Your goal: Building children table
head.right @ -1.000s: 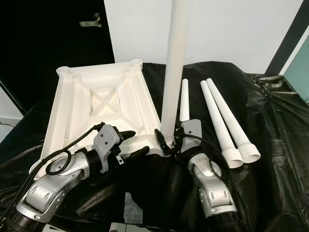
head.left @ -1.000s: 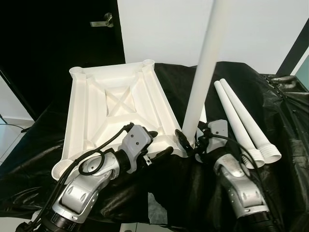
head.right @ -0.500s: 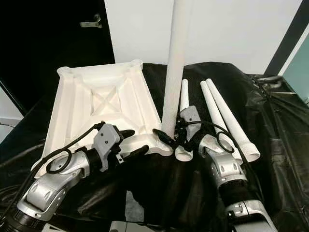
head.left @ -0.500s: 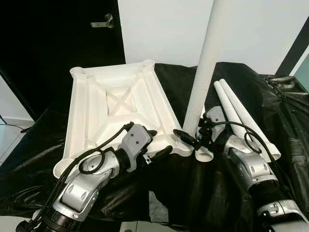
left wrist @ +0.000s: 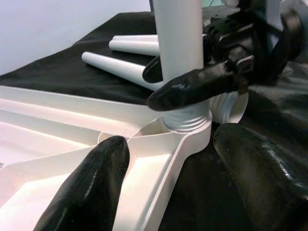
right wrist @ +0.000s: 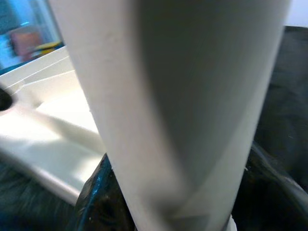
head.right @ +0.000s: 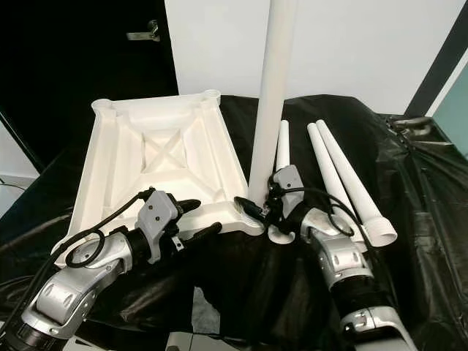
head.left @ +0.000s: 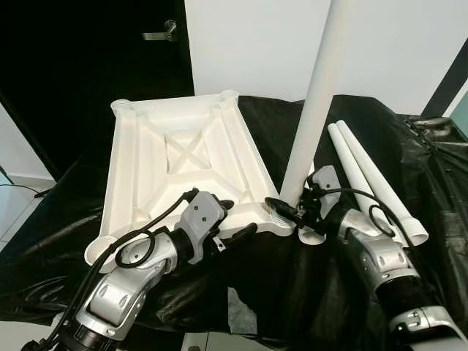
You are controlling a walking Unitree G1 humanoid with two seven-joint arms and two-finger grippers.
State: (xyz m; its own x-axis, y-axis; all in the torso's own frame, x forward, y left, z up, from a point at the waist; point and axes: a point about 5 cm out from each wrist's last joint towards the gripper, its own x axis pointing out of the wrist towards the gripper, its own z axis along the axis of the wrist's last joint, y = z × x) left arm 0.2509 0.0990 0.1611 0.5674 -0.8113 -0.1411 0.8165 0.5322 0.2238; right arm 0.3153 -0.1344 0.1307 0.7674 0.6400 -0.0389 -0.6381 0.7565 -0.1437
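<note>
Black plastic sheet [head.left: 409,161] covers the work surface. On it lies the white moulded plastic tabletop [head.left: 183,164], upside down, ribs up; everything below is placed relative to it. At its near right corner socket [left wrist: 190,126] stands the tall white plastic table leg [head.left: 314,110], long axis roughly vertical, tilted slightly away from the tabletop toward the top, threaded foot seated in the socket. Three more white tapered legs [head.left: 373,179] lie flat just beyond that corner, on the right side.

Right gripper [head.left: 291,213] sits at the leg's base beside the socket, black fingers [left wrist: 202,86] clamped on the leg; this arm is nearer and does the turning. Left gripper [head.left: 235,219] rests at the tabletop's near edge, fingers apart astride the rim, probably bracing it, though contact is hard to confirm.

Against the earlier frames: the right arm has swung outward from under the corner, with its wrist rotated; the leg leans about the same; left gripper unchanged. Leg likely mid-screwing; next move turns about the vertical axis.
</note>
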